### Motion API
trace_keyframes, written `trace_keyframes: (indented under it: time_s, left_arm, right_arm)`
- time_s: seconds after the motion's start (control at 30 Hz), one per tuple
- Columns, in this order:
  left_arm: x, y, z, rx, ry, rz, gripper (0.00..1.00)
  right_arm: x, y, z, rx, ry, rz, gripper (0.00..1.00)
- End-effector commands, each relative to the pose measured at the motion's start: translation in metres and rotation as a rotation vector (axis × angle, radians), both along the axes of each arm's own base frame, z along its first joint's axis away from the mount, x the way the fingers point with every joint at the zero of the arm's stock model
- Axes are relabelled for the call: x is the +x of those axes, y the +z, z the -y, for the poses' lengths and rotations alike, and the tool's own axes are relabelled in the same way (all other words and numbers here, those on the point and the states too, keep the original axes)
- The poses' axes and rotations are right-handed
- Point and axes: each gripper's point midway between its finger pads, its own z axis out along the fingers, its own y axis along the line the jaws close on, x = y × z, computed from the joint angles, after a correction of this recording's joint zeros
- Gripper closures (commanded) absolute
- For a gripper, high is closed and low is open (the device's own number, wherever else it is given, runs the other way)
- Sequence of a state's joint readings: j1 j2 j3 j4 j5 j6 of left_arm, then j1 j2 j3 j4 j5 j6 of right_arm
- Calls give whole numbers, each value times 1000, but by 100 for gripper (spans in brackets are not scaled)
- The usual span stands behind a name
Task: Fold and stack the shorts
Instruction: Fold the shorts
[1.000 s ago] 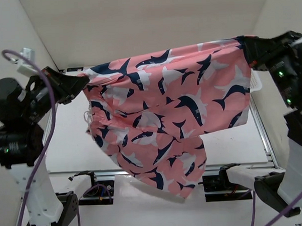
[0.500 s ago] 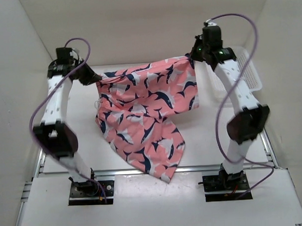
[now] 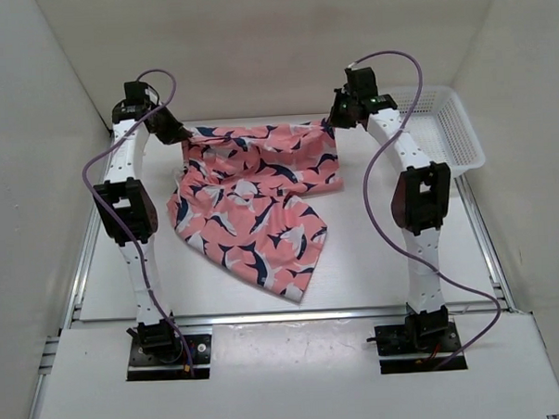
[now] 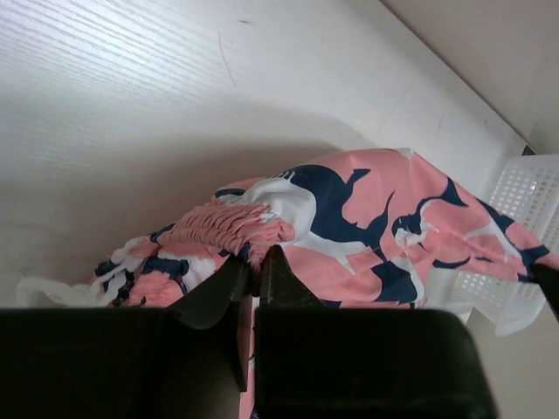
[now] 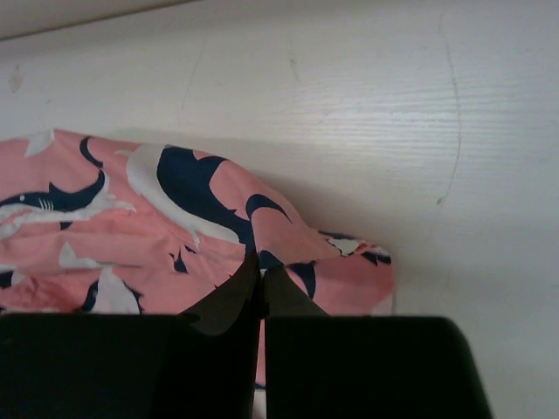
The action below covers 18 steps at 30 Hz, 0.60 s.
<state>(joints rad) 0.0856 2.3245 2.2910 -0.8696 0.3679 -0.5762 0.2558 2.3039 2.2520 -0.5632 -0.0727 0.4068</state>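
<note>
White surface (image 3: 402,260) between white walls carries coral-pink shark-print fabric shorts (image 3: 251,206). Left gripper (image 3: 180,134) and right gripper (image 3: 330,124) clamp the upper edge. Right arm partly hides white mesh basket (image 3: 451,132).

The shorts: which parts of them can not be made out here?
- Top view: the lower layers of the shorts, hidden by their own fabric.
- Left wrist view: the pinched edge, behind the left gripper.
- Right wrist view: the rest, cut off at the left edge; the held edge, behind the right gripper.
</note>
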Motion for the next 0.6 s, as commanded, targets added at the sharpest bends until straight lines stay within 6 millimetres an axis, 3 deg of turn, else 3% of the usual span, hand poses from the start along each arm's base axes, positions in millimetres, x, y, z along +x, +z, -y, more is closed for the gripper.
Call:
trace_keyframes:
  time_s: [0.0, 0.03, 0.07, 0.1, 0.13, 0.17, 0.2, 0.37, 0.4, 0.43, 0.47, 0.5, 0.57]
  left_arm:
    - [7, 33, -8, -5, -5, 88, 90]
    - [5, 32, -13, 0, -2, 85, 90]
    - [1, 35, -13, 1, -2, 85, 90]
    - [0, 41, -13, 8, -8, 98, 90]
    - [-3, 47, -19, 17, -6, 108, 90]
    - [-6, 46, -20, 30, -6, 105, 90]
    - [-7, 51, -21, 37, -12, 119, 90]
    - [-27, 43, -32, 38, -21, 79, 90]
    - [-31, 43, -32, 37, -22, 74, 90]
    - [-35, 44, -37, 46, -20, 75, 90]
    - [-44, 50, -41, 54, -19, 79, 90]
    - [-49, 53, -39, 47, -24, 81, 90]
    - [-61, 62, -42, 48, -14, 85, 90]
  right_arm:
    - [-32, 76, -9, 33, 87, 125, 100]
    - [-45, 57, -5, 15, 93, 84, 100]
    - [-59, 59, -16, 15, 130, 85, 100]
    - [-74, 80, -16, 10, 150, 123, 100]
    - [-85, 83, -17, 3, 164, 125, 100]
    - [-103, 68, -24, -12, 193, 88, 100]
    - [-120, 86, -25, -12, 213, 121, 100]
    - [-205, 69, -51, -84, 372, 56, 100]
    - [-220, 74, -52, -88, 396, 64, 100]
    - [-243, 57, -57, -105, 436, 13, 100]
    - [-251, 52, -54, -131, 428, 6, 100]
    - [-261, 60, -51, -126, 416, 26, 100]
    - [-288, 42, -50, -135, 433, -26, 100]
